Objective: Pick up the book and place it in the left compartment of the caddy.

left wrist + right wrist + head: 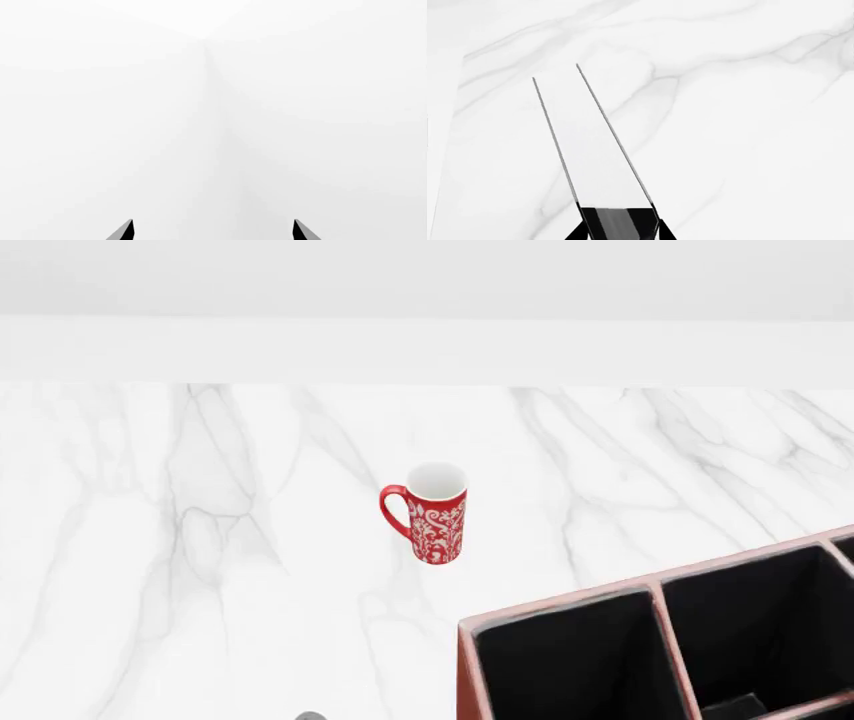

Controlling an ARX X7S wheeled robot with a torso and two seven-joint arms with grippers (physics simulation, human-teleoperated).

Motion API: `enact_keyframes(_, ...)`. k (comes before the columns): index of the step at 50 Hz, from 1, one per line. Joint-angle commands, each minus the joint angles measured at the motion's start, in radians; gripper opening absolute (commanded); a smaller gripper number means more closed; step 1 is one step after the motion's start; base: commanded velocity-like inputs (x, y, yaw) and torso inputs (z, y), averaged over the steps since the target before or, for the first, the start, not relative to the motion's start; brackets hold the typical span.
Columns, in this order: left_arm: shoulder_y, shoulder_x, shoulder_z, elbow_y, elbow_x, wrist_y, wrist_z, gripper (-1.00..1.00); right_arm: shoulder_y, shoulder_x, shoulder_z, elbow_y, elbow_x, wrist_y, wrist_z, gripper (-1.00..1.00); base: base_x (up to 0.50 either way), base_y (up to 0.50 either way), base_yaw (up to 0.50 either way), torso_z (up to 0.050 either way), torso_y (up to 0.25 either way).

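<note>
The book (597,150) is already picked up: the right gripper (617,227) has its fingers clamped on the black spine end, white page edges pointing away over the marble counter (747,125). The head view shows no book, only a small grey tip of an arm at the bottom edge, a red mug (434,512) and the caddy (470,670) near the lower right, its compartments black and empty. The left gripper (213,231) hangs idle, fingers apart, facing blank white. Carrying the book over and lowering it into the left compartment (567,670) remains.
</note>
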Motion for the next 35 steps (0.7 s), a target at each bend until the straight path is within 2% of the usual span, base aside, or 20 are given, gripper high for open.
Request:
enact_keyframes(1,0.0,0.0,-0.002,0.0,-0.002,0.001,0.001,1.0,-0.005,0.047,0.005,-0.164,-0.021,-0.016,0.057,-1.0,0.0,0.0,0.0,0.0,0.0)
enact_keyframes(12,-0.002,0.0,0.003,0.0,0.001,-0.001,0.002,1.0,0.006,0.134,0.015,-0.449,-0.025,-0.025,0.157,-1.0,0.0,0.0,0.0,0.0,0.0)
enact_keyframes(35,-0.01,0.0,0.01,0.0,0.008,-0.009,0.007,1.0,0.003,0.204,0.093,-0.601,0.002,-0.092,0.269,-1.0,0.0,0.0,0.0,0.0,0.0)
